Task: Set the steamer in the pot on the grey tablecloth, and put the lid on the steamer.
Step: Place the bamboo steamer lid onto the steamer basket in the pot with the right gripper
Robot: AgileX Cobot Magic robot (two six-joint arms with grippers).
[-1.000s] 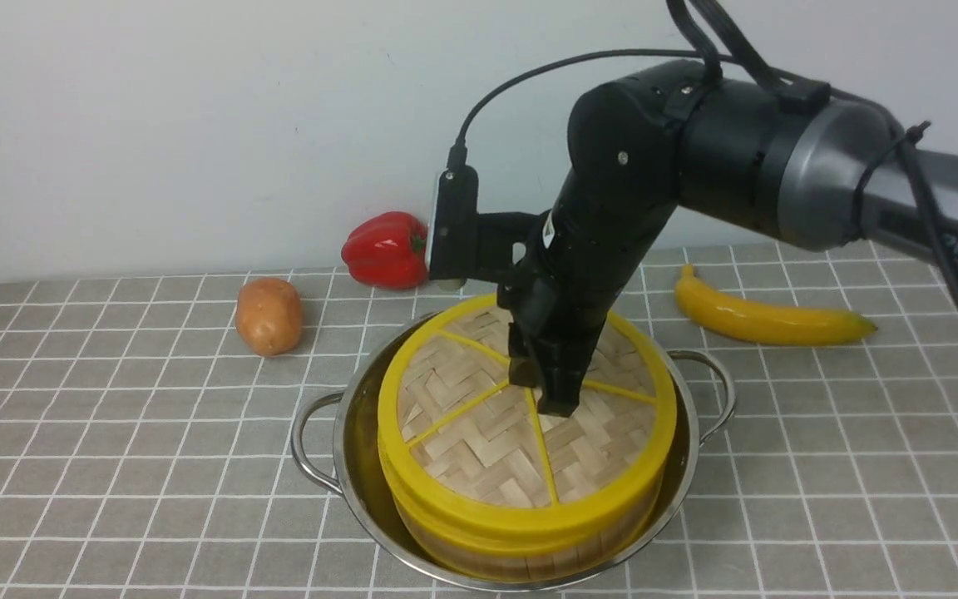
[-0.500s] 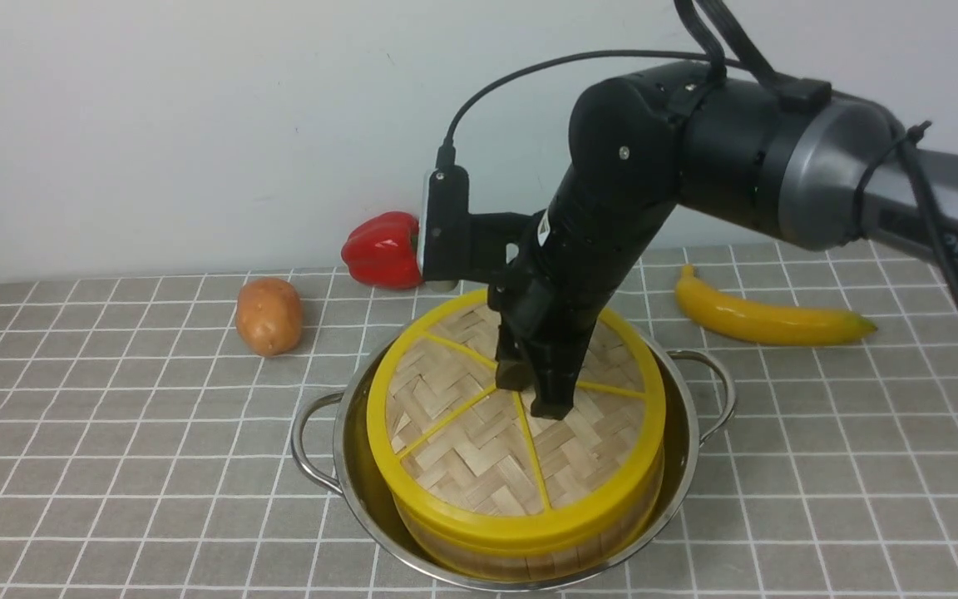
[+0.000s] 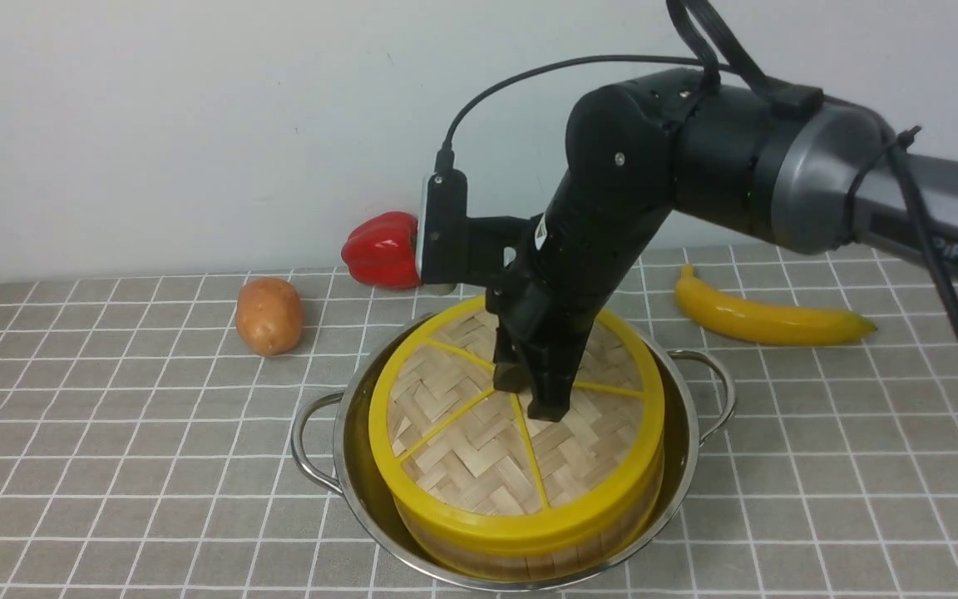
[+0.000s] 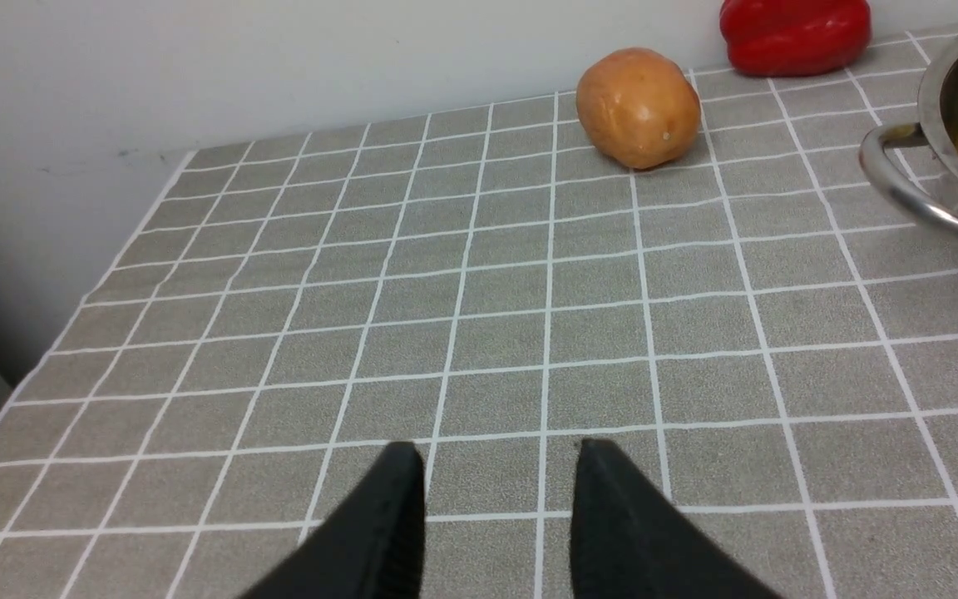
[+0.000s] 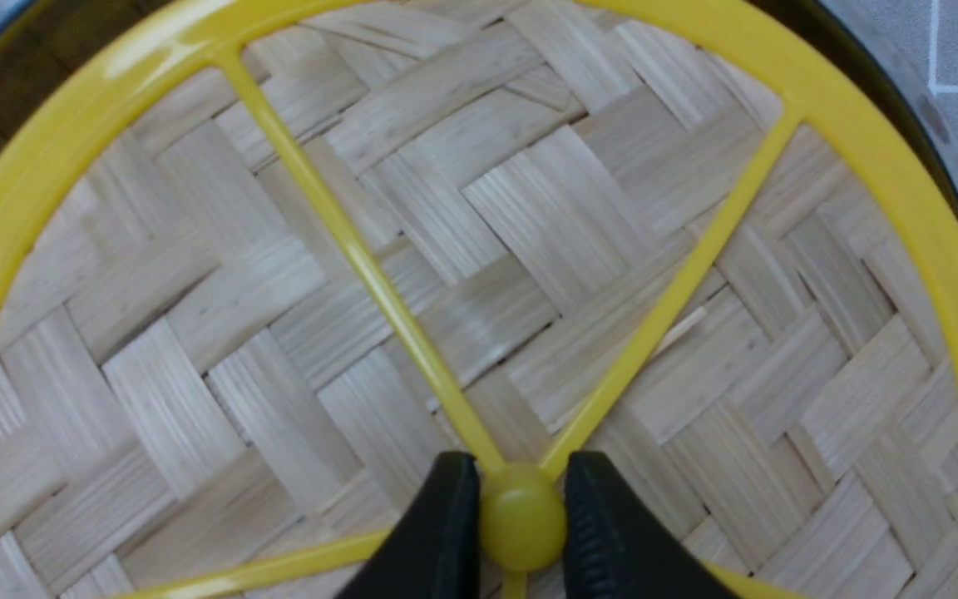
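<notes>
Lid [image 3: 479, 433]: flat round woven bamboo disc, thick yellow rim, thin yellow spokes, sits on the steamer [image 3: 529, 553], whose slatted wooden wall shows under the rim. Steamer stands inside the pot [image 3: 362, 466], shiny shallow steel with looped wire handles. Pot rests on the grey tablecloth [image 3: 113, 433], white grid squares, covering the table. Right pincer [image 5: 520, 520] clamps the lid's round yellow centre knob [image 5: 522, 516], black fingers on either side. Left pincer [image 4: 496, 466] hovers over bare cloth left of the pot, narrowly parted, holding nothing. Behind the pot: potato [image 3: 269, 315], red pepper [image 3: 383, 249], banana [image 3: 766, 319].
</notes>
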